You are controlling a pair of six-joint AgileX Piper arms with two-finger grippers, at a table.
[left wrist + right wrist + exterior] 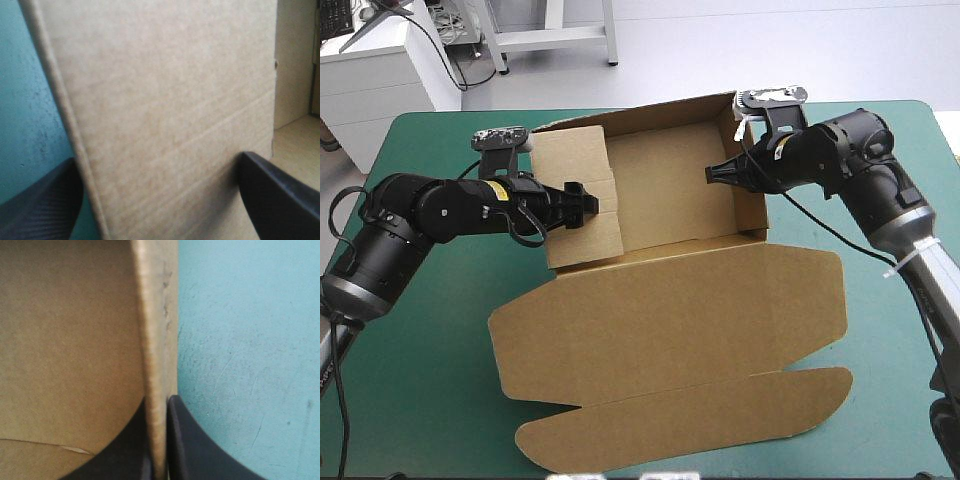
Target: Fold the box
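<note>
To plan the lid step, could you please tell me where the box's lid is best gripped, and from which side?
Probably its near flap, from the table's near side. The lid lies flat on the cover, hinged at the tray's near wall, so that free edge swings furthest. Come in low to get under it.

Box (670,300) is plain brown, cover (430,380) teal-green, left claw (588,205) and right claw (712,173) black.
</note>
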